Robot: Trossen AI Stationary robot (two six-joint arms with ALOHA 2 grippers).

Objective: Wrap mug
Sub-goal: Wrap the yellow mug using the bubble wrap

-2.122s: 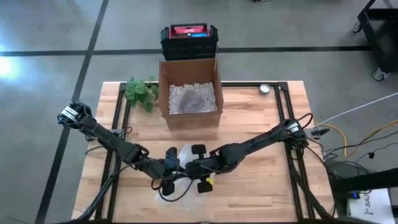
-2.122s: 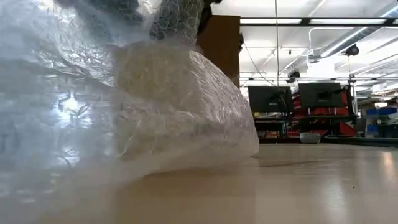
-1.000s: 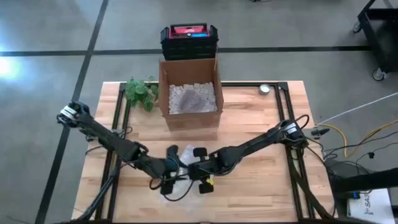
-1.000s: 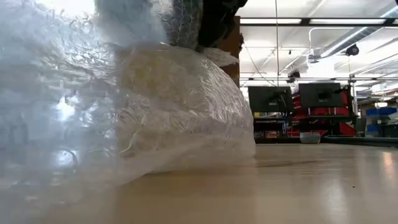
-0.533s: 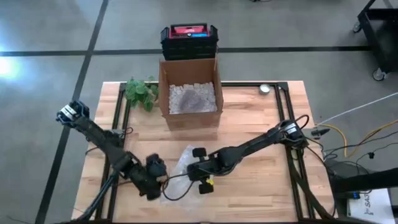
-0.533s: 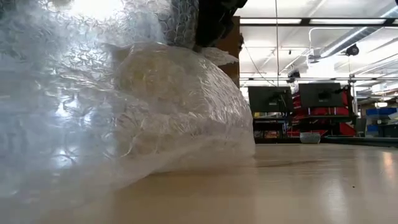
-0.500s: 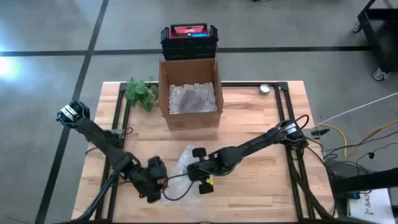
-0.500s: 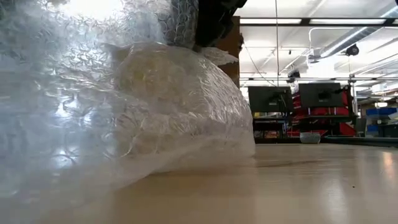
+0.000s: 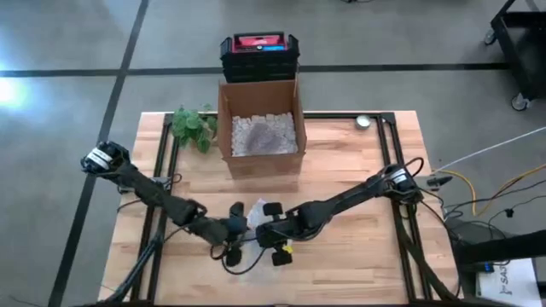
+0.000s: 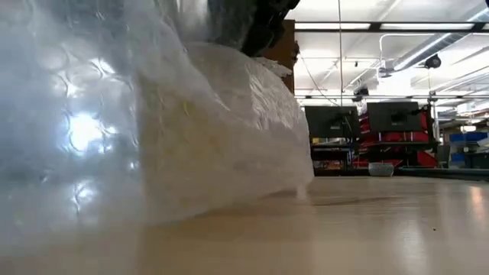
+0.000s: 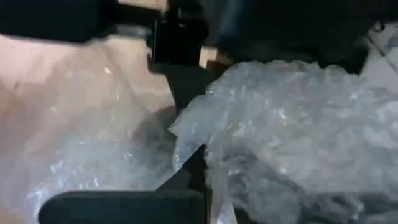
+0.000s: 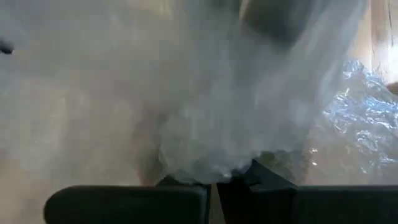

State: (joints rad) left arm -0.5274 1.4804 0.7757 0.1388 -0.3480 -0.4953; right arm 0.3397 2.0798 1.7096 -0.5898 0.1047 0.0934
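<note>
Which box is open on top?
The brown cardboard box, showing white filling inside. The black box behind it is open too, with red and blue things in it.

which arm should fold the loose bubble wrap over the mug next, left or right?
Probably left. The left claw sits at the bundle's left side with bubble wrap bunched right in front of it. The right claw is at the bundle from the other side, better kept steadying it.
</note>
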